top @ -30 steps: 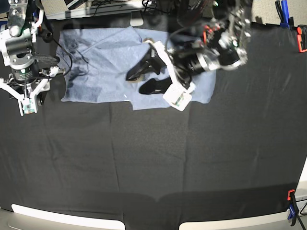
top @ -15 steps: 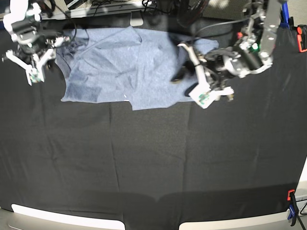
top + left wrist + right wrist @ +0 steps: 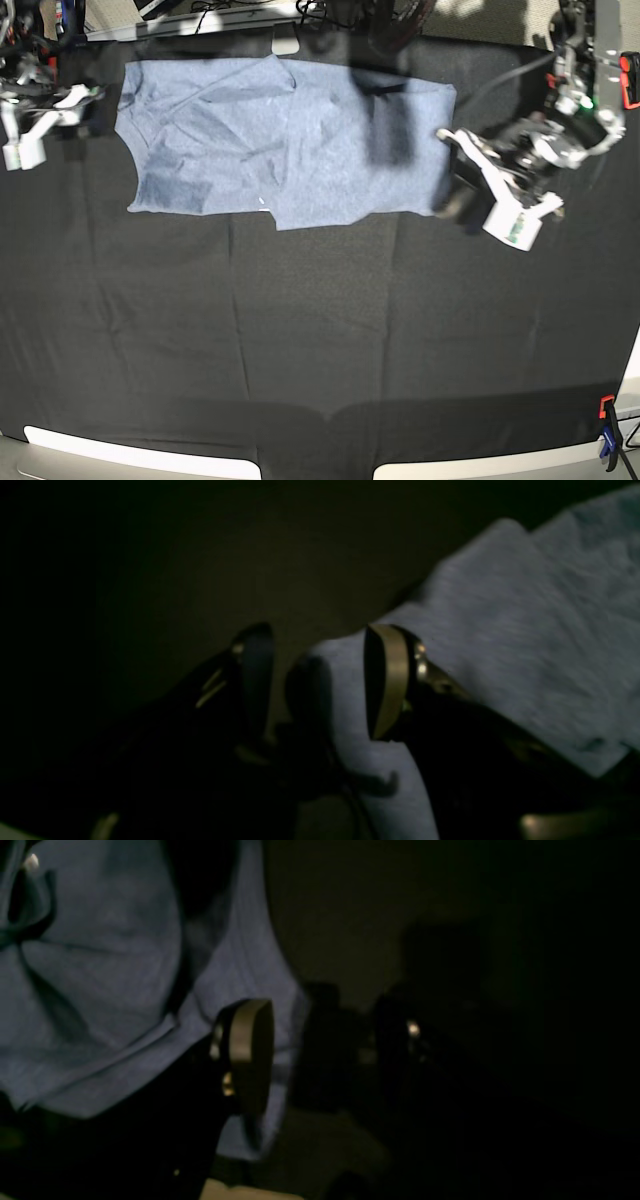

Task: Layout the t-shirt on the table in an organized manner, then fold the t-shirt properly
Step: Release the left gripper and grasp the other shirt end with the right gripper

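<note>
The blue-grey t-shirt (image 3: 290, 140) lies spread and wrinkled at the far side of the black table (image 3: 320, 340), plain side up, with no lettering showing. My left gripper (image 3: 470, 185) is open and empty just past the shirt's right edge. In the left wrist view my left gripper (image 3: 320, 680) hangs over the edge of the shirt (image 3: 525, 645), with one finger above the cloth. My right gripper (image 3: 40, 110) is open and empty just left of the shirt. In the right wrist view my right gripper (image 3: 325, 1055) hangs beside the shirt's edge (image 3: 100, 990).
Orange-and-blue clamps hold the cloth at the far right (image 3: 628, 80) and the near right corner (image 3: 607, 440). Cables and gear (image 3: 230, 12) lie behind the table's far edge. The table's pale front edge (image 3: 130, 455) shows at the bottom.
My left gripper moved right, off the middle of the shirt to beyond its right edge. My right gripper moved down and left, away from the shirt. The shirt's right side now lies uncovered.
</note>
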### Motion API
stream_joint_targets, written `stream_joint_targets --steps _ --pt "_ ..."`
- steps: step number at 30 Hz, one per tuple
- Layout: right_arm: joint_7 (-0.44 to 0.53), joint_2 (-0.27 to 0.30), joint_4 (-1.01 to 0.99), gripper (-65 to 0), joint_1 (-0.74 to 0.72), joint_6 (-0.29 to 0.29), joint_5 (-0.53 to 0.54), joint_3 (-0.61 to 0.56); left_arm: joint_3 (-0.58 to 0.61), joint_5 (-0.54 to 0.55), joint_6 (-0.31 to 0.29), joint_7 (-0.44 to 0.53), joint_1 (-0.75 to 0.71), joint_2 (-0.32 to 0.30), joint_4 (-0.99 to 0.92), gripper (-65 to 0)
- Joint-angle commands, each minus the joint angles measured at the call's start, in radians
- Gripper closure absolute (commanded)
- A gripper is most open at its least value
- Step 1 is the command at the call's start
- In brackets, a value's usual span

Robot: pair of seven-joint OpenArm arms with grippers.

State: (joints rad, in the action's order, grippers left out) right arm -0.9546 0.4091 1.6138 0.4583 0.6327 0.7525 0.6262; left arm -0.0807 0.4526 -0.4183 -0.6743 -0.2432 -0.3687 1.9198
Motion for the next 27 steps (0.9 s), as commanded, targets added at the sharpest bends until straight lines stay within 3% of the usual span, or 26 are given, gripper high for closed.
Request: stream_joint_targets --steps 1,6,16,22,27 --pt "0.006 0.018 -0.021 -31.6 -0.022 0.021 0.031 -0.003 -0.020 0.025 0.004 0.021 0.005 -0.008 -0.011 -26.9" --pt "-0.006 0.017 -0.140 -31.6 -0.093 0.026 0.045 -0.072 -0.070 0.054 -0.050 0.024 0.005 -0.008 -0.153 -26.9" --pt "-0.035 0.008 -0.146 -31.5 -0.098 0.026 0.123 -0.191 -0.070 0.054 -0.058 0.056 0.014 -0.008 -0.232 -26.9" --pt "-0.038 -0.047 -0.146 -31.4 -0.098 0.026 0.123 -0.195 -0.070 0.053 -0.058 0.055 0.016 -0.008 -0.232 -26.9" --pt "-0.037 -0.071 -0.146 -24.1 -0.101 0.037 0.123 -0.198 -0.070 0.053 -0.058 0.055 0.016 -0.009 -0.232 -26.9"
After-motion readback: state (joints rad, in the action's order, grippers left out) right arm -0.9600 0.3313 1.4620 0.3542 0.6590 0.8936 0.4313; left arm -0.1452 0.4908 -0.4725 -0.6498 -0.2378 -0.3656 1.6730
